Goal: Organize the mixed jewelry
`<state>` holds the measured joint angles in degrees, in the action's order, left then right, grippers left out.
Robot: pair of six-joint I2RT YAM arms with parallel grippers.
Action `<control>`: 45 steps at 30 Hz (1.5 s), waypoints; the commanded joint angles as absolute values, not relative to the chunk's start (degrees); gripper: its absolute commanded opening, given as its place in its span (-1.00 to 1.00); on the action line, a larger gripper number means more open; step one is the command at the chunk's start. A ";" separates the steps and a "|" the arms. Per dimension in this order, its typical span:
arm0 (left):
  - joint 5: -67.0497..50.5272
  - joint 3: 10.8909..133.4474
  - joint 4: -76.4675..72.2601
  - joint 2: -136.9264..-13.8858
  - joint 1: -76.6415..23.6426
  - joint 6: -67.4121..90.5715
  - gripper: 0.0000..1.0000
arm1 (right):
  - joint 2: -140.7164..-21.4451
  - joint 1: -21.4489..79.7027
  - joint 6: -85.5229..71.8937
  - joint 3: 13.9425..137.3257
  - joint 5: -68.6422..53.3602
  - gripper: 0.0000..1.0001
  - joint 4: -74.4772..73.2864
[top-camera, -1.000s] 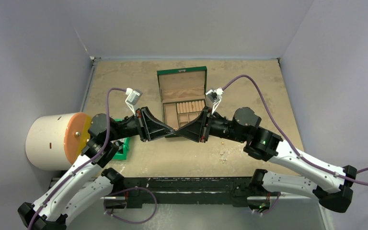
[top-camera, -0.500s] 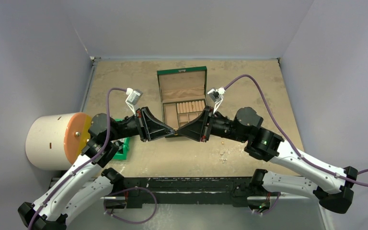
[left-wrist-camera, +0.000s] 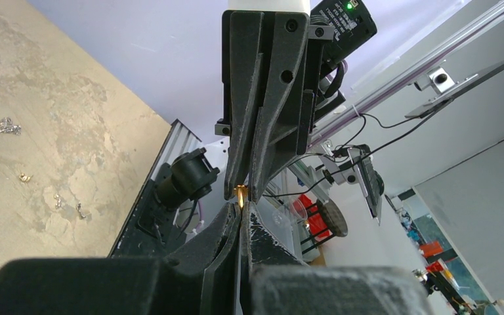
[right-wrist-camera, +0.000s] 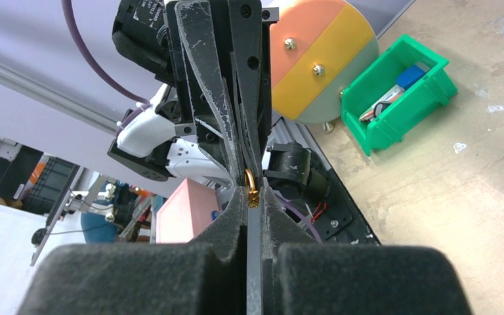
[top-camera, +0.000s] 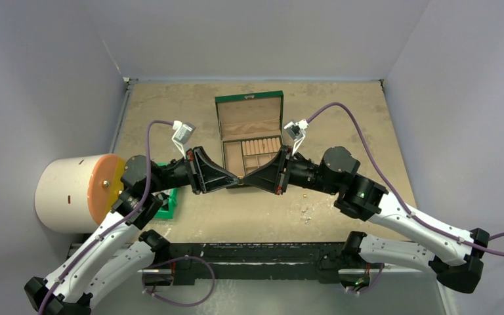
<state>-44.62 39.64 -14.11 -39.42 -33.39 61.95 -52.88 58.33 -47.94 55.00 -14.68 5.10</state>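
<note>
the step in hand looks like a tip-to-tip handover. the left end effector [left-wrist-camera: 241, 213] and the right end effector [right-wrist-camera: 252, 202] meet nose to nose at the centre of the overhead frame, above the near edge of the open green box [top-camera: 248, 96]. a small gold ring [right-wrist-camera: 251, 187] sits pinched where they meet. both pairs of fingers are closed down to a thin slit on it, and i cannot tell which side bears the load.

to do this well, i judge that one side should keep full pressure until the other's pinch is sure, and only then ease off slowly. neither arm should twist or pull apart along the shared axis before that. the ring is tiny and held only at the very tips, so a slight misalignment could flick it loose, perhaps onto the worktop [top-camera: 341, 118] or off its near edge.

the remaining loose pieces [top-camera: 306, 211] lie scattered on the mottled tan worktop, lower right of centre, apart from the box. at lower left a small green bin [top-camera: 168, 209] sits beside a white drum [top-camera: 62, 193] with an orange and yellow face. plain pale grey walls close in the back and both sides.
</note>
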 commanded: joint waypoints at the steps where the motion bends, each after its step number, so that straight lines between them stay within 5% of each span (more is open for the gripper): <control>1: -44.66 42.12 -15.57 -39.46 -33.02 60.72 -1.00 | -52.23 58.17 -47.96 55.12 -16.09 -1.00 9.03; 3: -43.85 42.84 -13.03 -39.51 -33.05 59.24 -0.91 | -52.06 58.12 -47.97 55.03 -15.85 -1.00 9.06; 9: -40.32 45.83 -4.63 -39.18 -33.05 54.32 -0.08 | -51.90 57.99 -47.26 55.97 -14.10 -1.00 6.90; 16: -30.28 50.76 13.32 -38.06 -33.04 44.40 0.28 | -53.03 57.86 -42.67 62.17 -4.77 -1.00 -6.95; 27: -5.92 59.45 35.41 -35.62 -33.05 30.36 0.35 | -69.67 56.37 -31.76 77.82 19.63 -1.00 -35.64; 45: 14.46 55.43 38.89 -27.86 -33.05 26.81 0.35 | -94.73 46.46 -27.05 86.29 31.01 -1.00 -38.07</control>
